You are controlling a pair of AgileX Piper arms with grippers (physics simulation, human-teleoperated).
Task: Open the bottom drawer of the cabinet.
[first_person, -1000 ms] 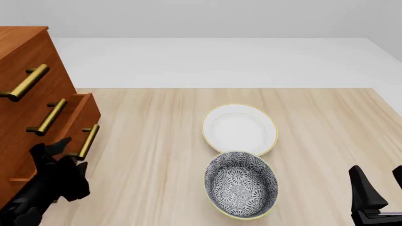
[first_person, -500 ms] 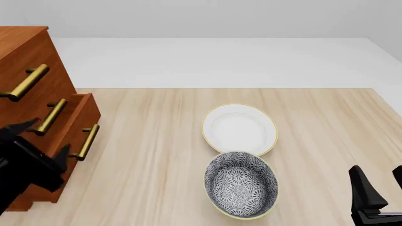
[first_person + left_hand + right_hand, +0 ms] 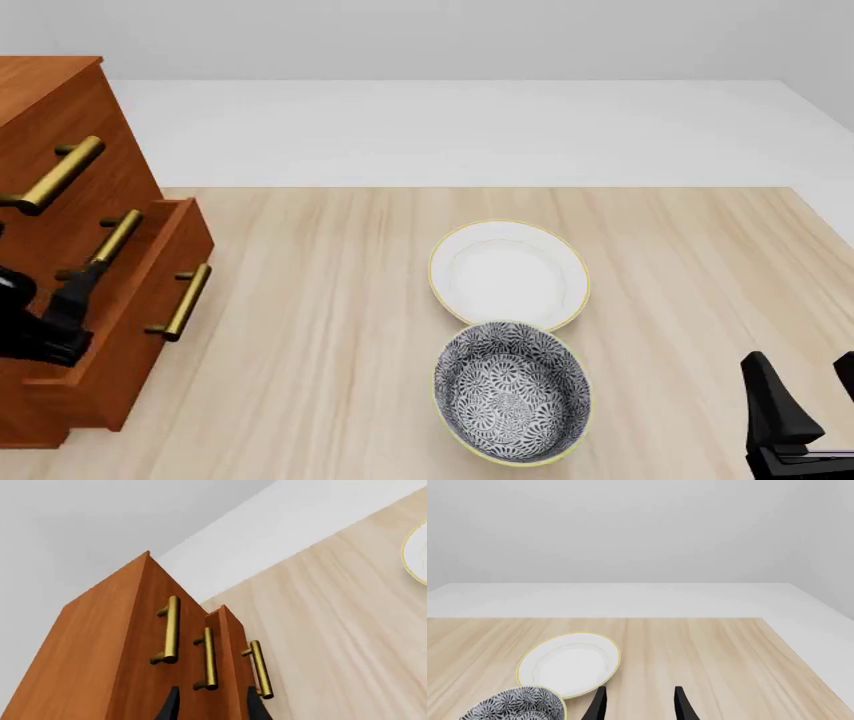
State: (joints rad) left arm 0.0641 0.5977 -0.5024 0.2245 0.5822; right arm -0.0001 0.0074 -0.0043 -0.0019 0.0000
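Protruding bottom drawer [image 3: 140,300] | reddish wood box — brass bar handle [image 3: 182,302]

Left gripper [image 3: 67,300] matte black; right gripper [image 3: 801,415] black, angular fingers.

A light, pale-grained wooden surface [image 3: 320,330] carries two dishes. A shallow white round plate with a thin yellow rim [image 3: 509,273] lies flat near the middle. Just beside it, on the near side, sits a deeper oval bowl with a dense black-and-white floral pattern and a yellow rim [image 3: 513,391], its edge meeting the plate's. Beyond the surface spreads plain white floor [image 3: 467,130].
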